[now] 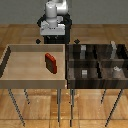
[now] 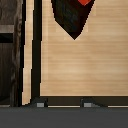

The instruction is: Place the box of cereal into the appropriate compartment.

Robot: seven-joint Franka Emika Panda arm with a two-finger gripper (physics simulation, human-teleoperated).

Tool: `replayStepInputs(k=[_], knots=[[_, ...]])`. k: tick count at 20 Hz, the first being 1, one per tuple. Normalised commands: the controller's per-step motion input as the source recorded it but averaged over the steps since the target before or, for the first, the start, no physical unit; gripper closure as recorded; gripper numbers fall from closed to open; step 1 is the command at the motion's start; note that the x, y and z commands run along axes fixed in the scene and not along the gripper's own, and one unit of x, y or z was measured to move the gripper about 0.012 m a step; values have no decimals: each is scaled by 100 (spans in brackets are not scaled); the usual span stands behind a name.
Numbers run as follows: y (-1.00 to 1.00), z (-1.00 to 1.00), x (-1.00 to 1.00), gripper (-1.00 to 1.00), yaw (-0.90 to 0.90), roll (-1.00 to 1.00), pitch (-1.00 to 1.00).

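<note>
The box of cereal (image 1: 50, 62) is a small red box with darker red sides, lying in the big light-wood tray (image 1: 20, 55), right of its middle in the exterior view. In the wrist view only a red corner of it (image 2: 84, 2) shows at the picture's edge, with its dark sides beside it. My gripper (image 1: 52, 35) hangs above the tray's back edge, apart from the box. In the wrist view the gripper (image 2: 64, 105) is open and empty, both fingertips (image 2: 40, 104) showing. The compartment (image 1: 120, 56) with the tall pale-grey slab is at the bin's back right.
The dark-brown four-part bin (image 1: 68, 67) stands right of the tray in the exterior view. Other sections hold a grey block (image 1: 82, 50), a small grey cube (image 1: 85, 72) and a whitish round shape (image 1: 116, 70). The tray's dark wall (image 2: 35, 50) shows in the wrist view.
</note>
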Motion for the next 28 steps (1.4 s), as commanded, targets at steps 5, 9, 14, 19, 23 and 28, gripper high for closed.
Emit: replayStepInputs(k=[5, 9, 14, 19, 23, 28], knots=[[0, 0, 0, -100, 0, 0, 0], [-25, 0, 0, -100, 0, 0, 0], [0, 0, 80, -100, 0, 0, 0], [0, 0, 60, -100, 3, 0, 0], [0, 0, 0, -100, 23, 0, 0], [0, 0, 0, -100, 0, 0, 0]])
